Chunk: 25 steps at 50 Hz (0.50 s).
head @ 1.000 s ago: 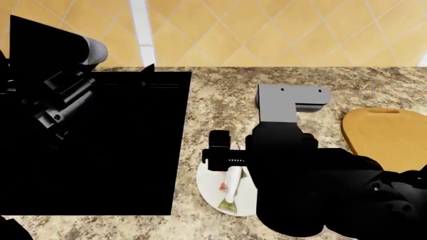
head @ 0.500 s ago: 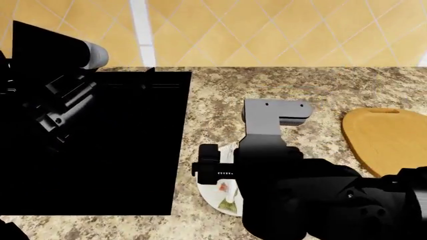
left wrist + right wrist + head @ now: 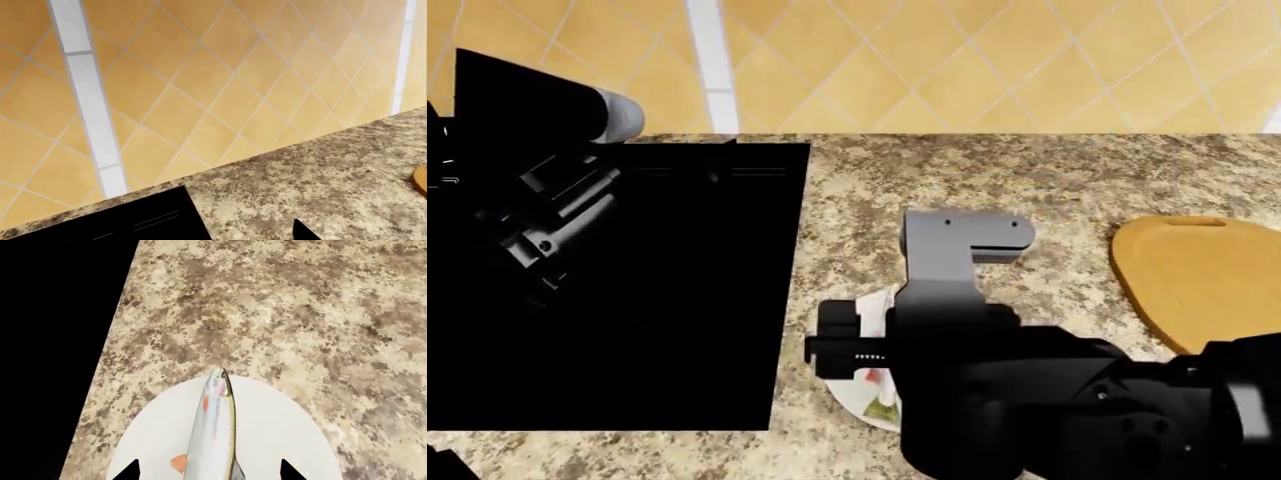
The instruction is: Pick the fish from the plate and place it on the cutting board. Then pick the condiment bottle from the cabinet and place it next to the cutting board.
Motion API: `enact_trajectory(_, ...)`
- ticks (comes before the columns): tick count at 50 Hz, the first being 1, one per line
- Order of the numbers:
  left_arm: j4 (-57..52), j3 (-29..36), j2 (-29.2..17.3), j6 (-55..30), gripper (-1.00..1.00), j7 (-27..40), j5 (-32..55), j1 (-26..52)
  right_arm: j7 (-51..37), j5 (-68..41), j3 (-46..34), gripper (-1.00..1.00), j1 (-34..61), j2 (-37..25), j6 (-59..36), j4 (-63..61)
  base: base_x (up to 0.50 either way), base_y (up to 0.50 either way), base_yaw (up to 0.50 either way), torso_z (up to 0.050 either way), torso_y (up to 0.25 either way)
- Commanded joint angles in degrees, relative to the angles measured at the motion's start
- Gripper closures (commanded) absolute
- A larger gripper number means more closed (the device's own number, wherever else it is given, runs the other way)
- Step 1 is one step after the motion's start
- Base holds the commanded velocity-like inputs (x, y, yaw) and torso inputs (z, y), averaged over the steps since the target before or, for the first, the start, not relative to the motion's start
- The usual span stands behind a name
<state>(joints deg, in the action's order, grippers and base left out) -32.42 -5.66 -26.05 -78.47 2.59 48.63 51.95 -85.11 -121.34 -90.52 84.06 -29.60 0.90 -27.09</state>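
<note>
The right gripper (image 3: 208, 471) hangs spread over the plate (image 3: 280, 430). Its 2 tips straddle the fish (image 3: 215, 435), whose long axis runs between them. The left gripper's state cannot be told.

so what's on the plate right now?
Just the fish, lying along the plate, pincer tips either side of it. In the head view the right arm covers most of both; the wrist view crops the tail end.

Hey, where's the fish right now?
The fish lies on the white plate near the counter's front edge, just right of the black cooktop. In the head view the right arm hides most of it; the cutting board sits further right.
</note>
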Motion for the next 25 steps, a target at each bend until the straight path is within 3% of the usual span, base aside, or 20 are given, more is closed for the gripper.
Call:
enact_trajectory(1, 0.06, 0.12, -0.22, 0.29, -1.00, 0.35, 0.53, -0.26, 0.65, 0.26, -0.94, -1.00, -0.91, 0.28, 0.42, 0.39, 0.00, 0.00, 0.00, 0.000, 0.000)
enact_trajectory(25, 0.80, 0.92, -0.60, 1.15, -1.00, 0.88, 1.26, -0.24, 3.98, 0.25, -2.51, -1.00, -2.80, 0.82, 0.14, 4.03, 0.00, 0.00, 0.00, 0.000, 0.000)
